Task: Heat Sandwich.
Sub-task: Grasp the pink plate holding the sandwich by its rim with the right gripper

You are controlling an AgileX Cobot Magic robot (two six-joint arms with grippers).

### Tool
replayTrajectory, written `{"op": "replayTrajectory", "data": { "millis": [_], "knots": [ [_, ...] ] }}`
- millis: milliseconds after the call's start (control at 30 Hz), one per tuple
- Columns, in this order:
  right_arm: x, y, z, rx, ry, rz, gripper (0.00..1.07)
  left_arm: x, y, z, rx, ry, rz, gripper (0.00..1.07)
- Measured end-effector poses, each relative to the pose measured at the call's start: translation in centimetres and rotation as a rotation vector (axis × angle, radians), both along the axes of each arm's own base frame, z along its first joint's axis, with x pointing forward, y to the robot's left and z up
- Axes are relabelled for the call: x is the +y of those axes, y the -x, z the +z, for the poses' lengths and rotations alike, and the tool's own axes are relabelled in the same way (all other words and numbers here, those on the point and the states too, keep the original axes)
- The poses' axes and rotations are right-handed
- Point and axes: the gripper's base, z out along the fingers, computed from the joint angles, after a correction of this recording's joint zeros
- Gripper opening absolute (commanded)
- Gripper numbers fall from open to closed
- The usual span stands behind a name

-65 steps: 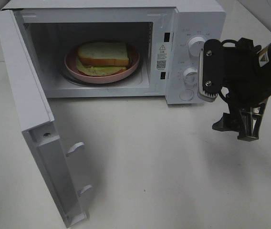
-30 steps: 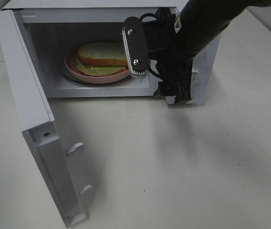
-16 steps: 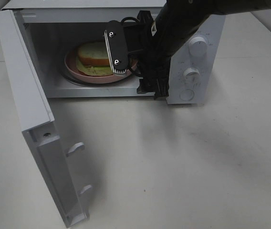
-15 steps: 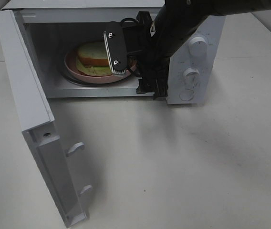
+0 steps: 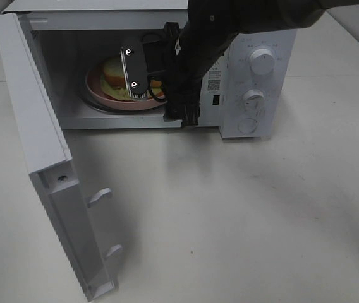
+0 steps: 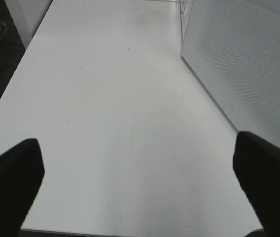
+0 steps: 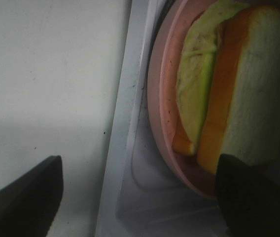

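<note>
The sandwich (image 5: 110, 77) lies on a round pink plate (image 5: 97, 93) inside the open microwave (image 5: 255, 126); the right arm hides its right half. In the right wrist view the sandwich (image 7: 233, 98) shows pale bread, tan crust and a green layer on the pink plate (image 7: 162, 98). My right gripper (image 5: 181, 113) stands open at the microwave's front sill, just short of the plate, with nothing between its fingers (image 7: 21, 197). My left gripper (image 6: 140, 185) is open over bare table beside the microwave's side wall (image 6: 248, 64), out of the exterior view.
The microwave door (image 5: 37, 139) stands swung wide to the left, reaching toward the front of the table. Two dials (image 5: 261, 62) sit on the control panel right of the cavity. The white table (image 5: 243, 214) stretches in front.
My right arm has swung further left and pushed toward the cavity opening, covering more of the sandwich. The left gripper has stayed open and still.
</note>
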Motion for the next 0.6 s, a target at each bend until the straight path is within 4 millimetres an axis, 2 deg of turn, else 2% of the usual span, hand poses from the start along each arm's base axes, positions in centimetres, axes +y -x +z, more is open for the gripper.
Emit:
{"op": "replayTrajectory", "data": {
  "millis": [500, 600],
  "knots": [
    [2.2, -3.0, -3.3, 0.007, -0.002, -0.011, 0.77, 0.0, 0.0, 0.0, 0.0, 0.0, 0.0, 1.0],
    [2.7, -3.8, -4.5, 0.014, 0.003, -0.013, 0.76, 0.0, 0.0, 0.0, 0.0, 0.0, 0.0, 1.0]
  ]
}}
